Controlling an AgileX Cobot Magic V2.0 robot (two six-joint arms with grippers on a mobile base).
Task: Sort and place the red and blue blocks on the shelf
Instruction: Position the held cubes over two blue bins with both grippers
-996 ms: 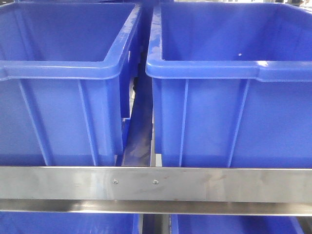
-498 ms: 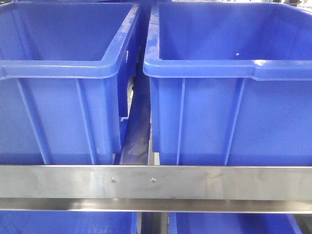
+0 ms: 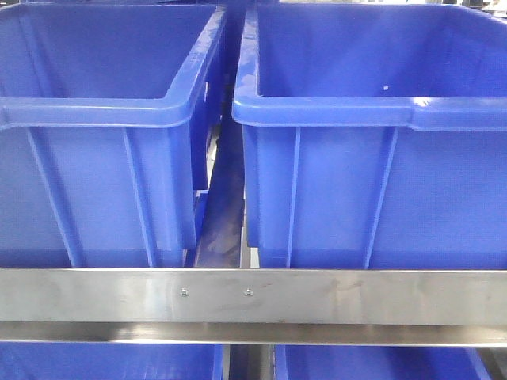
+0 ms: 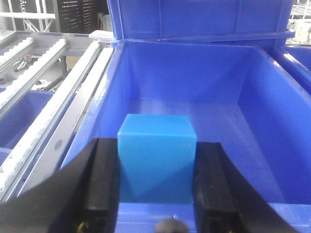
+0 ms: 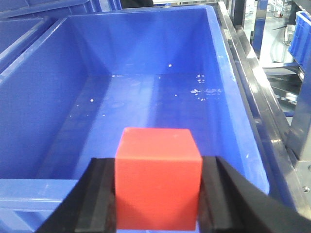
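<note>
In the left wrist view my left gripper (image 4: 156,167) is shut on the blue block (image 4: 156,155), held above the near rim of a big blue bin (image 4: 272,97). My right gripper (image 5: 158,187) is shut on the red block (image 5: 158,174), likewise held over the near edge of another blue bin (image 5: 48,87). The front view shows the shelf with its brushed-metal front rail (image 3: 356,297) and two bins side by side, left bin (image 3: 87,182) and right bin (image 3: 372,182). Neither gripper nor block appears in that front view.
Roller conveyor rails (image 4: 43,82) run left of the left bin. A steel frame (image 5: 272,97) borders the right bin on its right. More blue bins sit below the rail (image 3: 111,360) and stacked behind (image 4: 194,19). White specks (image 5: 199,90) lie on the right bin's floor.
The front view has shifted slightly: the bins and the rail's screws sit a little further left and higher than one second ago. Almost nothing differs from half a second ago.
</note>
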